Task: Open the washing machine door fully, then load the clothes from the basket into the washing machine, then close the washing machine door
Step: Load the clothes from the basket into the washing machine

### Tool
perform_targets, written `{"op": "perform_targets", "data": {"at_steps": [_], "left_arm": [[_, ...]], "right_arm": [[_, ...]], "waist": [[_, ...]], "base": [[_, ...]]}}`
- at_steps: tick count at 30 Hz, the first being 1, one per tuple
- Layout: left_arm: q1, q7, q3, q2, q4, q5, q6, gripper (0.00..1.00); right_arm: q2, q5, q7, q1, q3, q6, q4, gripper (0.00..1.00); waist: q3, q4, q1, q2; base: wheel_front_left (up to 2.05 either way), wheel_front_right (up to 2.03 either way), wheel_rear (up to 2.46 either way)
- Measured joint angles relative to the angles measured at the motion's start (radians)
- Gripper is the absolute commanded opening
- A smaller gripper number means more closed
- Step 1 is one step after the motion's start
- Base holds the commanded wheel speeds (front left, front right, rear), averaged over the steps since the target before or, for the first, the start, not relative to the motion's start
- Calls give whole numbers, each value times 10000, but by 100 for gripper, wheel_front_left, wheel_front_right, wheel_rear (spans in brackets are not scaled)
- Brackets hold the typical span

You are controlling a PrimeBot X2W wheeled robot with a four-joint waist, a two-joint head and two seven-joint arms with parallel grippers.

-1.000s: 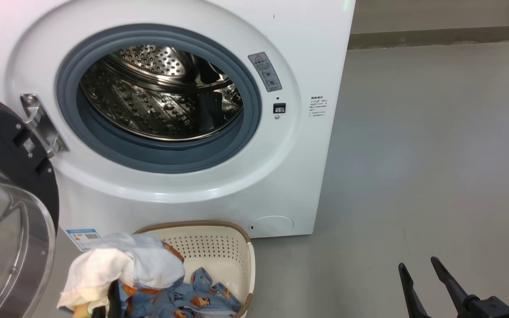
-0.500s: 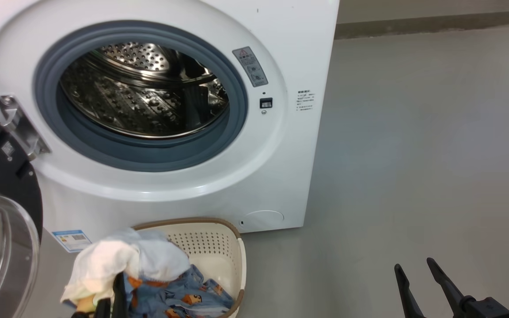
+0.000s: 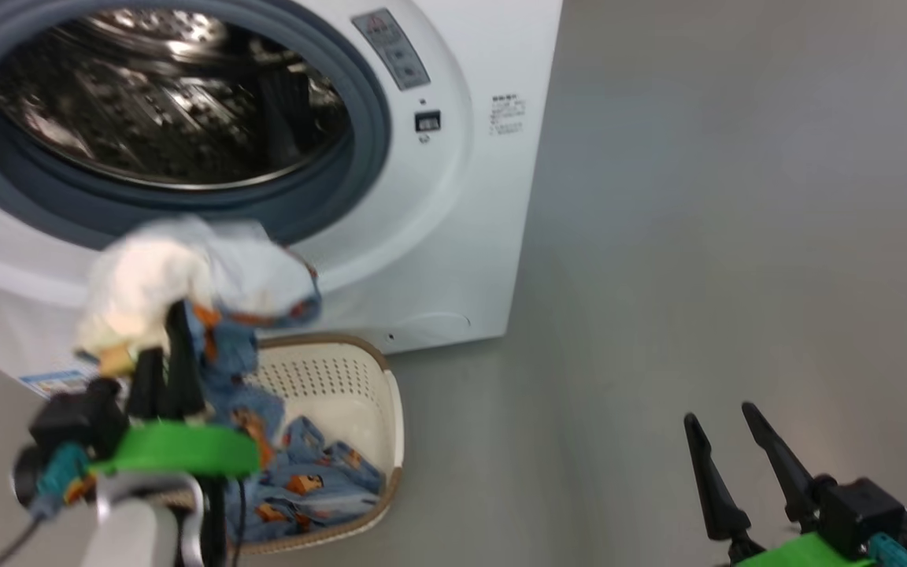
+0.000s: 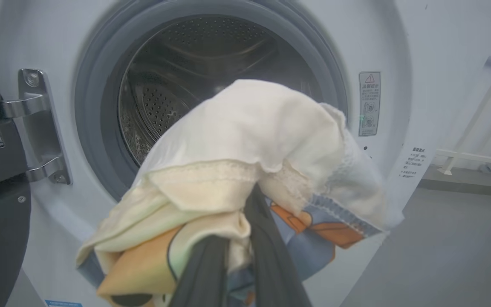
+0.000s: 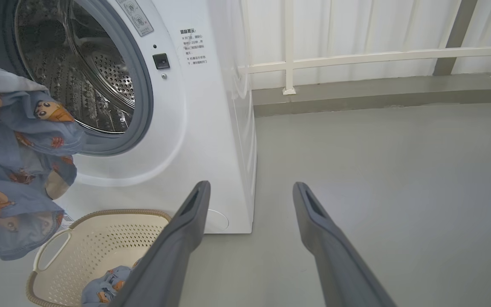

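left claw (image 3: 164,339) clamped on clothes (image 3: 186,268), now raised from basket (image 3: 392,394) to washing machine (image 3: 453,197) opening, right claw (image 3: 720,413) spread, empty

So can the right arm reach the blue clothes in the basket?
Probably yes. The right gripper has its jaws open and empty, only bare floor lies between it and the basket, and the blue clothes lie uncovered in the open top. The bundle in the left gripper hangs over its left side.

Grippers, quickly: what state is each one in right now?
Left gripper: shut on the clothes, a cream and blue bundle in front of the washing machine.
Right gripper: open, holding nothing.
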Motion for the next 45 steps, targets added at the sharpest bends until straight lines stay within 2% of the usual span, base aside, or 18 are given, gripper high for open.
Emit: {"op": "perform_targets", "data": {"at_steps": [6, 13, 18, 31, 38, 45], "left_arm": [[-2357, 0, 631, 265, 924, 589, 0, 0], [-4427, -2, 1177, 1197, 2336, 869, 69, 0], [-6034, -2, 1260, 1839, 3405, 1179, 69, 0], [-9846, -4, 1011, 2640, 5714, 1931, 249, 0], [-11121, -2, 874, 3147, 6280, 2228, 247, 0], [-12052, -4, 798, 3271, 6075, 2393, 245, 0]], "right_arm": [[61, 295, 0, -1005, 393, 0, 25, 100], [102, 773, 0, -1945, 997, 0, 130, 100], [104, 955, 0, -2472, 1484, 0, 190, 100], [109, 1049, 0, -3323, 2449, 0, 318, 100], [96, 1392, 0, -3323, 2696, 0, 424, 100], [-35, 1446, 0, -3225, 2663, 0, 439, 100]], "waist": [[1148, -507, 0, 0], [2434, -1207, 0, 0], [3352, -1743, 0, 0], [5364, -2839, 0, 0], [5997, -3249, 0, 0], [6424, -3336, 0, 0]], "base": [[0, 0, 0], [0, 0, 0], [0, 0, 0], [0, 0, 0], [0, 0, 0], [0, 0, 0]]}}
